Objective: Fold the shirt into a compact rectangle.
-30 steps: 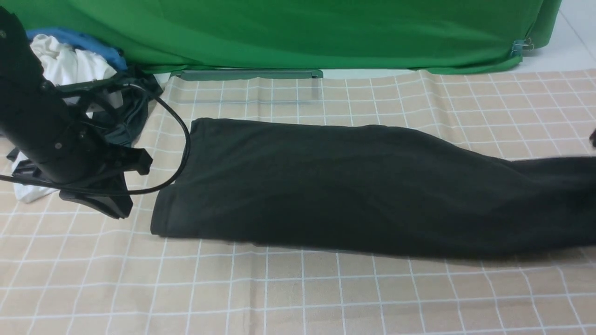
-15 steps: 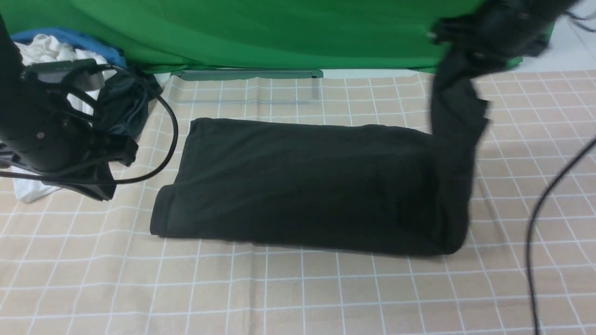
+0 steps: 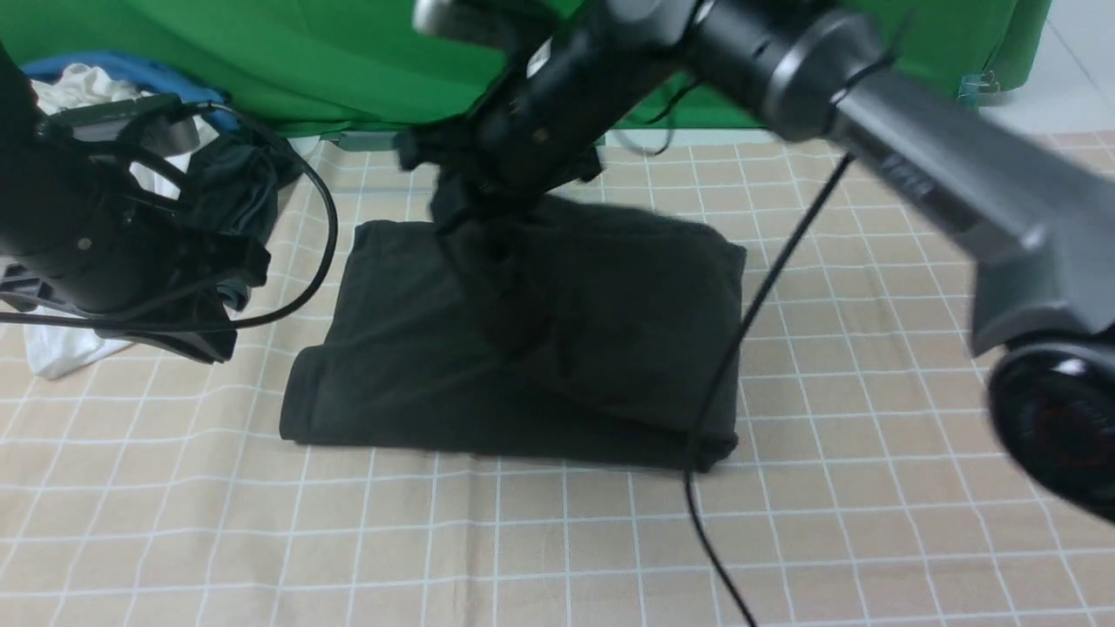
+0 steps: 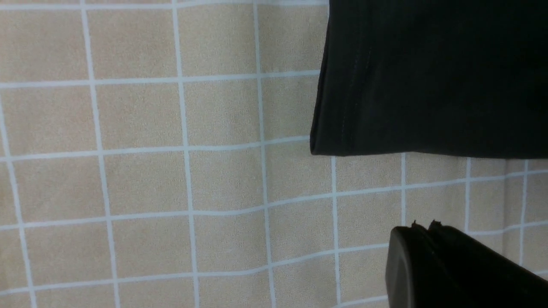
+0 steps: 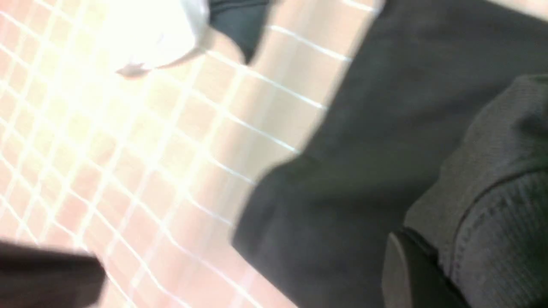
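Right gripper [image 3: 477, 209]: clamped on a bunch of the shirt [image 3: 627, 331] and holding it up over the shirt's far left part. Black fabric hangs from it down onto the layers below. The right wrist view is blurred, but ribbed dark fabric shows against one finger [image 5: 402, 273].

Left gripper [image 4: 423, 226]: closed on nothing, fingers pressed together. It hangs over bare cloth just off the shirt's left edge, not touching it.

Nearest: checked tablecloth [image 3: 523, 540], beige with white lines, a few creases. A black cable [image 3: 721, 383] crosses the shirt's right end and trails toward the near edge.

Middle: the shirt lies mid-table as a black, roughly rectangular bundle. An upper layer lies over its right part, and its near left corner lies flat.

Far left, beside the left arm: white garment [image 3: 87, 87], blue cloth [image 3: 131, 65] and dark garment [image 3: 235, 192], heaped apart from the shirt.

Behind everything: green backdrop [image 3: 348, 52].
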You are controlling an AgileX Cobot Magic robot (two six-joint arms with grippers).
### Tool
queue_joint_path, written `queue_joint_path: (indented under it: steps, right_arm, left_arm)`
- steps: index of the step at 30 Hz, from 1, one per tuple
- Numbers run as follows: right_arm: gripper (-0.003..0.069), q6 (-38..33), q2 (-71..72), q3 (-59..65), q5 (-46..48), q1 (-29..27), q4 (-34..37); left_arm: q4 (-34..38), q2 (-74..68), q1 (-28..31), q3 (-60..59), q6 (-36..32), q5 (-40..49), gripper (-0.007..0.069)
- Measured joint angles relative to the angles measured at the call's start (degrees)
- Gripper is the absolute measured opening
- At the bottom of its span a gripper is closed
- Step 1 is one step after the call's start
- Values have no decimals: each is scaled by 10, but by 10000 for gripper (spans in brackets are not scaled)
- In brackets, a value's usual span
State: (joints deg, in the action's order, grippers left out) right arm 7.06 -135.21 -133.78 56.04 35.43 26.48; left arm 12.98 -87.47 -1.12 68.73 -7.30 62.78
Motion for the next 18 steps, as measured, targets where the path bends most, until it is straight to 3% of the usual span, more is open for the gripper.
queue_joint_path:
  steps: [6, 10, 11, 13, 18]
  right_arm:
    - [166, 12, -56, -11, -99, 32, 17]
    - [329, 14, -76, -12, -137, 48, 23]
    - [400, 13, -77, -12, -139, 50, 23]
    - [455, 6, -77, -16, -132, 50, 26]
    - [494, -53, -67, -52, -49, 27, 20]
  left_arm:
    - [0, 0, 0, 0, -1, 0, 19]
    - [0, 0, 0, 0, -3, -3, 19]
    - [0, 0, 0, 0, -3, -3, 19]
    - [0, 0, 0, 0, -3, -3, 19]
    - [0, 0, 0, 0, -3, -17, 19]
